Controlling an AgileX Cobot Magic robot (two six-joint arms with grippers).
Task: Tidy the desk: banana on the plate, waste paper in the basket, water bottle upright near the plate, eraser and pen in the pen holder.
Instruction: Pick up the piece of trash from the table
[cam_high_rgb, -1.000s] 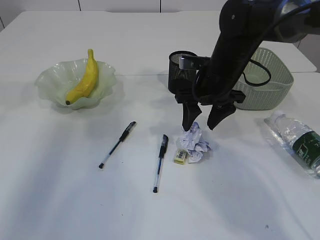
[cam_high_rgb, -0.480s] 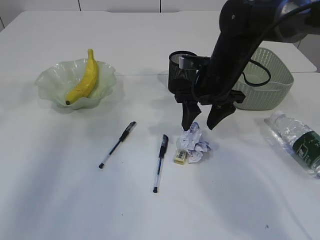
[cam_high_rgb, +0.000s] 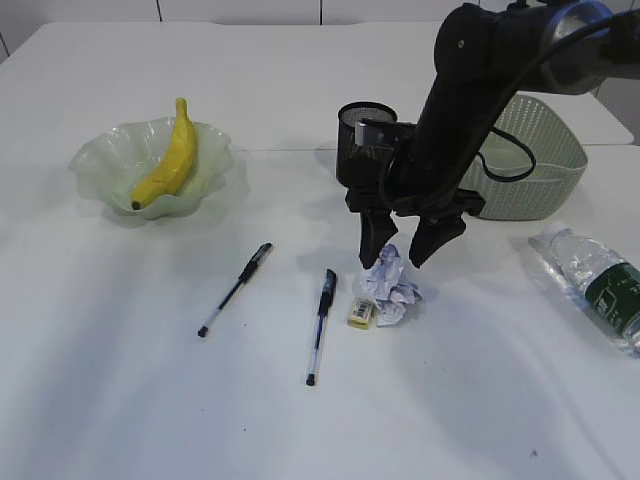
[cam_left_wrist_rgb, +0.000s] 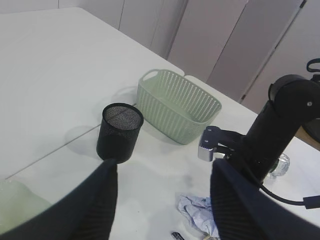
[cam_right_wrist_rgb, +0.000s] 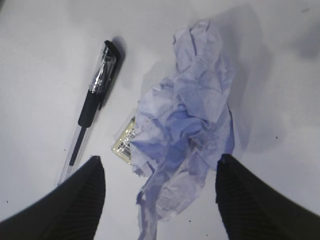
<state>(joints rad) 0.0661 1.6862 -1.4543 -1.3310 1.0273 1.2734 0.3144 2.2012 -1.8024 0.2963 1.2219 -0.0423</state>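
Hovering just above the crumpled waste paper (cam_high_rgb: 391, 283), your right tool (cam_high_rgb: 403, 250) stood with its two dark fingers spread wide and nothing between them; the paper lay on the white worktop (cam_high_rgb: 120, 380), touching the small yellow eraser (cam_high_rgb: 361, 313) at its left edge; a pen (cam_high_rgb: 320, 325) lay just beside that, and a second pen (cam_high_rgb: 235, 289) further left. The step in hand looked to be the waste paper, bound for the pale green basket (cam_high_rgb: 545, 160) behind the arm; I judge the next move called for a straight descent so both fingers straddled the paper, closing without catching the eraser tucked against it. The banana (cam_high_rgb: 170, 160) already sat in the green plate (cam_high_rgb: 100, 165) at far left; the water bottle (cam_high_rgb: 600, 285) lay on its side at far right, well apart from the plate; the black mesh pen holder (cam_high_rgb: 355, 135) stood upright and partly hidden behind the arm.

Your right wrist view showed what the exterior view did not: the paper centred between the fingertips (cam_right_wrist_rgb: 75, 200), and the eraser's barcode label peeping from under the paper's left fold. Your left wrist view looked down from a distance, showing the left tool (cam_left_wrist_rgb: 162, 200) also parted wide and empty, and the holder's open top, apparently empty.
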